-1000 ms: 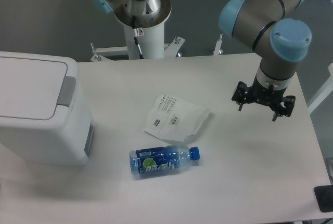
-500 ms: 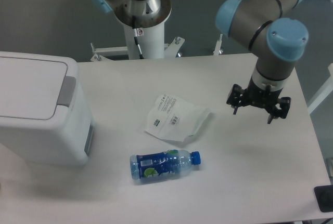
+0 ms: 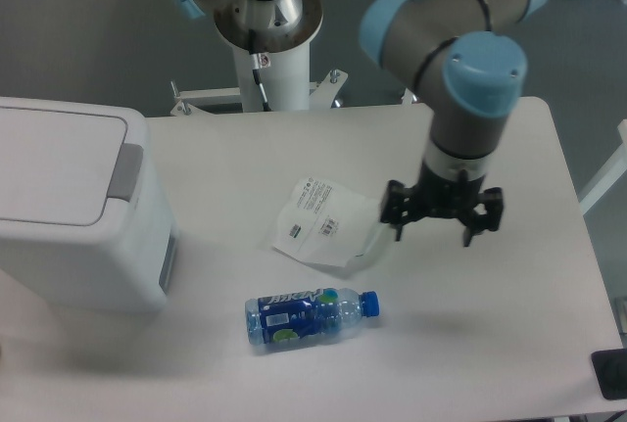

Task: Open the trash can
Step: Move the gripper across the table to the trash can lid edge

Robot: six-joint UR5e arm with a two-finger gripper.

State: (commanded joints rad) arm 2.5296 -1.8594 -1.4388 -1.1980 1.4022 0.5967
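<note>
Trash can (image 3: 73, 211) at the left edge of the table (image 3: 490, 344), lid down, grey push tab facing right. Near the middle, a white paper packet (image 3: 323, 221); nearer the camera, a blue bottle (image 3: 309, 314) on its side. Right of the packet, gripper (image 3: 442, 229) spread wide, grasping nothing, well apart from the trash can.

Single fixed camera, sitting high in front of the table (image 3: 294, 148) and looking steeply down and across toward the arm's pedestal (image 3: 269, 25) at the far edge. It is framing at medium range: the trash can (image 3: 78, 207) is getting cropped by the left edge, the gripper (image 3: 439, 234) is hanging right of centre. No second view, so nothing is overlapping.
</note>
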